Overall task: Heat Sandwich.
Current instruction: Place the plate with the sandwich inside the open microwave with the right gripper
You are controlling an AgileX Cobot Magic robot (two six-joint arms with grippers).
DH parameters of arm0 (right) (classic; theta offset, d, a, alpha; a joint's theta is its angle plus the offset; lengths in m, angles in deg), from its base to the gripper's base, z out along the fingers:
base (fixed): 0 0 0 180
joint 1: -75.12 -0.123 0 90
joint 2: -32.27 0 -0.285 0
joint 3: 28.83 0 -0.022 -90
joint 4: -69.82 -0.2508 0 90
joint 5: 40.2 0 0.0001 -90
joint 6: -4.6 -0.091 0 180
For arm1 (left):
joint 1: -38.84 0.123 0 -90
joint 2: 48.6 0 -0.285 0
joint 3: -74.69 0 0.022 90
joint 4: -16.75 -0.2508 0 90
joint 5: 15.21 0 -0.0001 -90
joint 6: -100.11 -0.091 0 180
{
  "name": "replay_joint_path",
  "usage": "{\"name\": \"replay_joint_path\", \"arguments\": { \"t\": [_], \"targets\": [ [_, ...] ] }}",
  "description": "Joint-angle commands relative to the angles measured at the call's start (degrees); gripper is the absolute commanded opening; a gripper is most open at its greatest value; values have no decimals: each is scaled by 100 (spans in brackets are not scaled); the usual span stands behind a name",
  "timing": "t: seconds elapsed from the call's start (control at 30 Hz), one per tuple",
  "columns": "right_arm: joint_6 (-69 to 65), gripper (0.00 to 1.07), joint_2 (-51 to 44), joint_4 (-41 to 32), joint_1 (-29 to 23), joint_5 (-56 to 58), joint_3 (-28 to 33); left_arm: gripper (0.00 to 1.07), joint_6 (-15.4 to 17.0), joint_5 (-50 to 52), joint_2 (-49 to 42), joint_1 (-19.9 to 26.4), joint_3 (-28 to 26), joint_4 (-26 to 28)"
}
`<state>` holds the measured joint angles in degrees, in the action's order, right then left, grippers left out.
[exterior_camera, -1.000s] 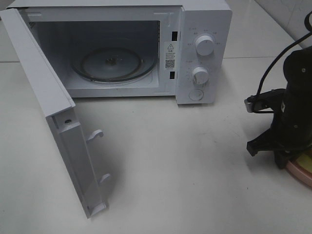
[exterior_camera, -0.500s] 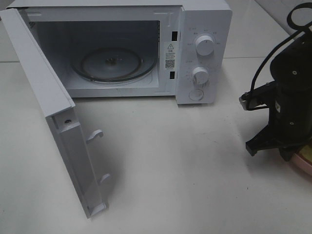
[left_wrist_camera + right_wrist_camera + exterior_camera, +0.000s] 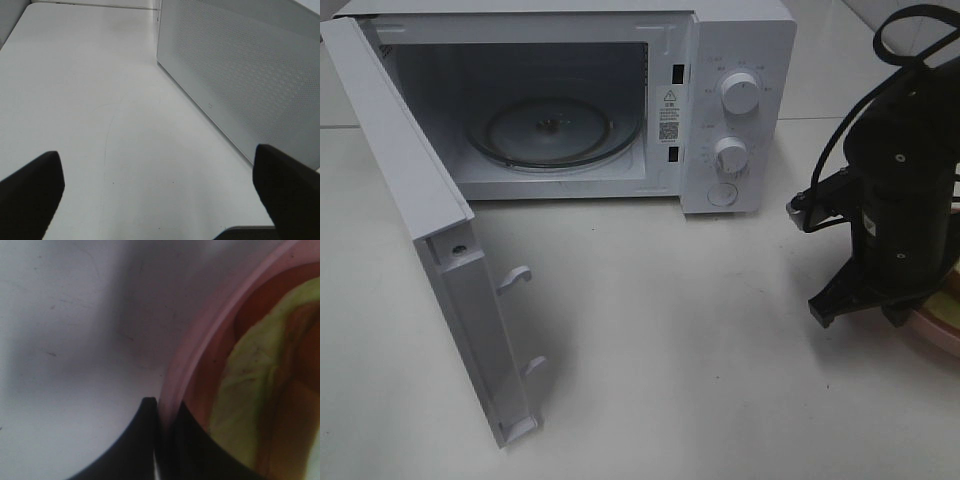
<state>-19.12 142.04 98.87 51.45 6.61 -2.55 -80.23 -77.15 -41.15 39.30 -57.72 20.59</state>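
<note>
The sandwich (image 3: 250,405) lies on a round pink plate (image 3: 210,340); close up, only a blurred pale green-yellow and brown part of it shows. My right gripper (image 3: 162,412) is shut, its two dark fingers pinching the plate's rim. From above, the black right arm (image 3: 900,220) covers most of the plate (image 3: 942,328) at the table's right edge, and the sandwich is hidden there. My left gripper (image 3: 160,200) is open with nothing between its fingers, high over the table beside the microwave door's outer face (image 3: 250,75).
The white microwave (image 3: 740,60) stands at the back with its door (image 3: 430,220) swung wide open to the left. A glass turntable (image 3: 555,130) sits inside the cavity. Two knobs are on its right panel. Cables loop above the right arm.
The right gripper finished shutting on the plate's rim. The right arm has raised its gripper a little. The left gripper has not moved.
</note>
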Motion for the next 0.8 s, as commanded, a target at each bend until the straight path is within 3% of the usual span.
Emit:
{"name": "replay_joint_path", "arguments": {
  "t": [0.03,0.67,0.8],
  "targets": [
    [-46,0,-183,189,-103,212,17,97,0,74,-97,-40,11,0],
    [195,0,-980,166,-1060,733,17,97,0,74,-97,-40,11,0],
    [321,0,-1278,132,-1461,877,17,97,0,74,-97,-40,11,0]
  ]
}}
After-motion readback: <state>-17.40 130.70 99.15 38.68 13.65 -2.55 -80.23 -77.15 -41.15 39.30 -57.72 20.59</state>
